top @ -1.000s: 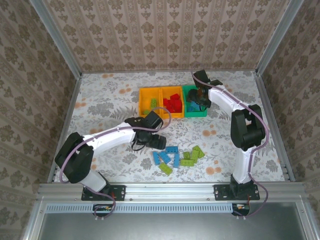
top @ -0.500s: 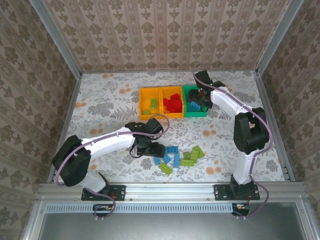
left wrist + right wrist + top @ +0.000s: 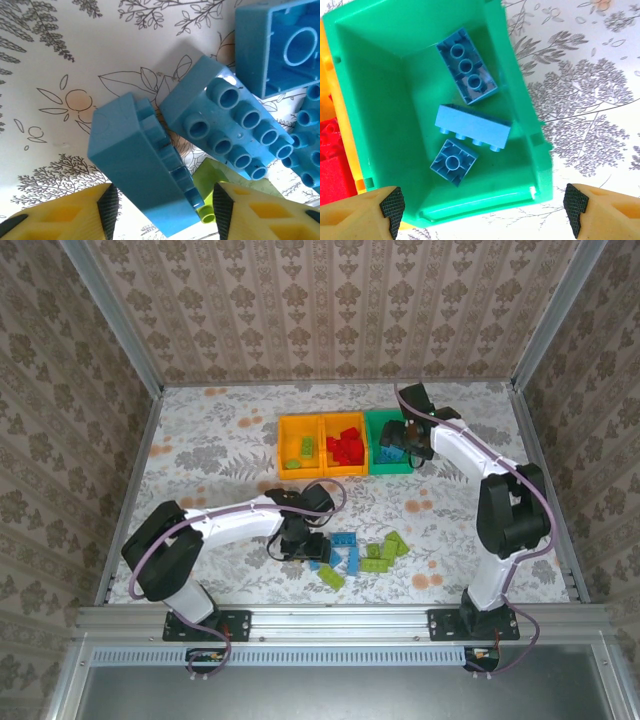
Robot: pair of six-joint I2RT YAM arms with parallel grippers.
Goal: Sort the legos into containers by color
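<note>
A heap of blue and lime legos (image 3: 358, 554) lies at the front middle of the table. My left gripper (image 3: 305, 546) is down at its left end, open, straddling a blue brick (image 3: 145, 162) that lies on its side; the pads (image 3: 107, 212) stand clear of it. Another blue brick (image 3: 227, 117) and a lime one (image 3: 212, 187) lie beside it. My right gripper (image 3: 405, 440) hovers open over the green bin (image 3: 380, 100), which holds three blue bricks (image 3: 472, 127). The middle orange bin (image 3: 345, 445) holds red legos, the left orange bin (image 3: 300, 447) lime ones.
The three bins stand side by side at the back middle of the flowered tabletop (image 3: 220, 455). Papered walls on metal rails enclose the table on three sides. Open room lies at the left and right of the heap.
My left gripper has moved forward and down onto the left end of the heap. My right arm has shifted slightly right while staying over the green bin.
</note>
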